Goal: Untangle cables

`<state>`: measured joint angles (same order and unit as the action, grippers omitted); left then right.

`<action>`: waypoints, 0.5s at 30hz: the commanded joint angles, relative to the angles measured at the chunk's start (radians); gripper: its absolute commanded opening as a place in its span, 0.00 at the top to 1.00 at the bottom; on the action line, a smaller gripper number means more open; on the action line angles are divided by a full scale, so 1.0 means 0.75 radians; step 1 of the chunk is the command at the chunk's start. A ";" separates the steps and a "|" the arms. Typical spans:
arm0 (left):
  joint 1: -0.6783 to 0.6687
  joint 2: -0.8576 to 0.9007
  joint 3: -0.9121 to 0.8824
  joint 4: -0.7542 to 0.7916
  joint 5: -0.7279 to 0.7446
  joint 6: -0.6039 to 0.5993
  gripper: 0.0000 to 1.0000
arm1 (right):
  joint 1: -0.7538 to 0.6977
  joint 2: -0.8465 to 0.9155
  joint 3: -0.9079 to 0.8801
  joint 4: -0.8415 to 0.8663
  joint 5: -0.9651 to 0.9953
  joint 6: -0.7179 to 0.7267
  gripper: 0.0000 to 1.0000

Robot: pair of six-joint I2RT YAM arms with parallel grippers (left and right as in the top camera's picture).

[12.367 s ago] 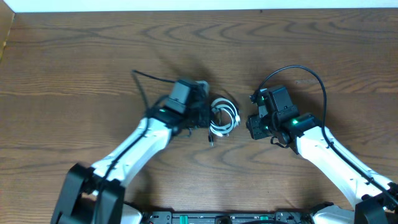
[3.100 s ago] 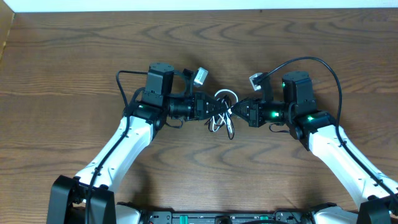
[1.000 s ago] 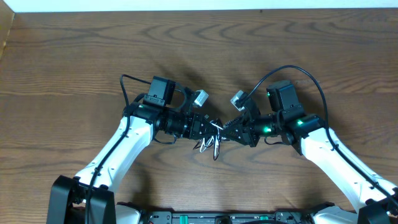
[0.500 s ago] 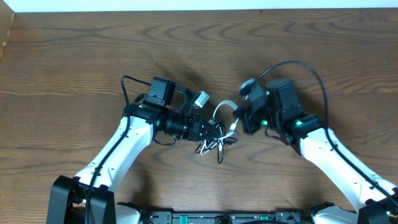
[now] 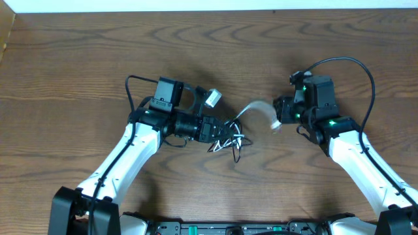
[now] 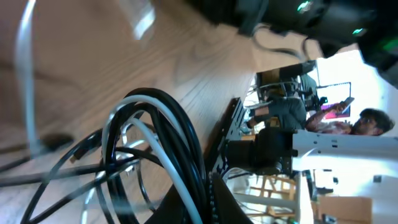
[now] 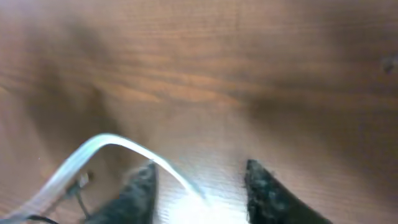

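The left gripper (image 5: 219, 131) is pinching the cable bundle (image 5: 230, 138) near the middle of the table (image 5: 78, 59). The white cable (image 5: 256, 106) is arching right from that bundle to the right gripper (image 5: 277, 116). In the left wrist view, loops of black cable (image 6: 180, 130) and white cable are crossing just beyond the pressed-together jaws. In the blurred right wrist view, the right gripper's fingers (image 7: 138, 186) are standing spread, with the white cable passing between them.
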<state>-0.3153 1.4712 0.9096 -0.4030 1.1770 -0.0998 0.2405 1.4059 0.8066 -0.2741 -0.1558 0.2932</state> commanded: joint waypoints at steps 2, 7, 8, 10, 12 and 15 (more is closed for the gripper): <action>0.003 -0.034 0.028 0.033 0.008 0.017 0.92 | 0.005 -0.017 0.004 -0.058 -0.168 -0.087 0.54; 0.003 -0.034 0.028 0.027 -0.144 0.017 0.93 | 0.005 -0.017 0.004 -0.054 -0.562 -0.253 0.54; 0.003 -0.034 0.028 0.027 -0.162 0.017 0.93 | 0.005 -0.017 0.004 -0.048 -0.653 -0.290 0.54; 0.003 -0.034 0.028 0.027 -0.186 0.012 0.92 | 0.007 -0.017 0.004 -0.043 -0.805 -0.341 0.53; 0.003 -0.034 0.028 0.035 -0.190 -0.021 0.92 | 0.019 -0.017 0.004 -0.043 -0.923 -0.352 0.52; 0.003 -0.034 0.028 0.074 -0.189 -0.121 0.93 | 0.052 -0.017 0.004 -0.045 -0.908 -0.231 0.54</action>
<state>-0.3153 1.4631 0.9096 -0.3653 1.0473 -0.1295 0.2577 1.4059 0.8066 -0.3096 -0.7177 0.0952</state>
